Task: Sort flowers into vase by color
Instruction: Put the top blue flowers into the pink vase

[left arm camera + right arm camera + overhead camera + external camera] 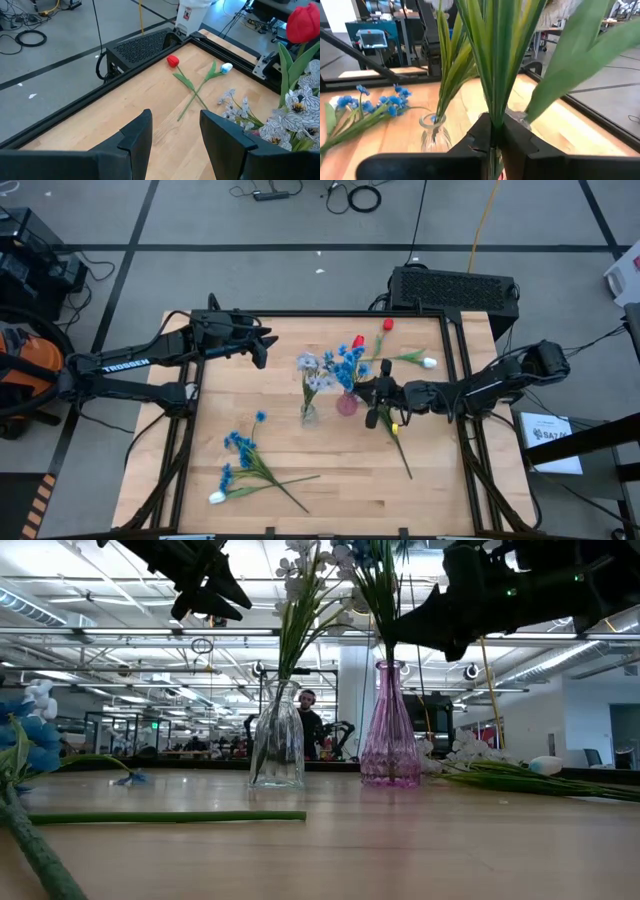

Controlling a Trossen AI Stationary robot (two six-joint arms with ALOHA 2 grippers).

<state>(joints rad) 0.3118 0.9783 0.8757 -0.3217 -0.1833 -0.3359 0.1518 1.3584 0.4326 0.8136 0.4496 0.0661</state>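
Observation:
A pink vase (347, 404) and a clear vase (308, 416) stand mid-table. Pale lavender-white flowers (314, 370) stand in the clear vase. Blue flowers (349, 364) and a red tulip (358, 342) rise over the pink vase (390, 730). My right gripper (372, 394) comes in level from the table's right, shut on the green stems (492, 100) just above the pink vase. My left gripper (264, 346) hovers open over the far left of the table, nothing between its fingers (140, 135). A red tulip (172, 61) and a white tulip (226, 67) lie with stems crossed at the far right. My right gripper pinches the bunch of green stems (493, 131) between its two fingers, low on the stems and just over the vase mouth. The fingers lie level, from the table's right, across the stems. The stems stand upright, and their lower ends go down into the pink vase (389, 675).
More blue flowers (243, 452) and a white bud (216, 497) lie at the near left. A loose stem (402, 448) lies under my right arm. A black box (455, 288) sits behind the far right edge. The near middle of the table is bare wood.

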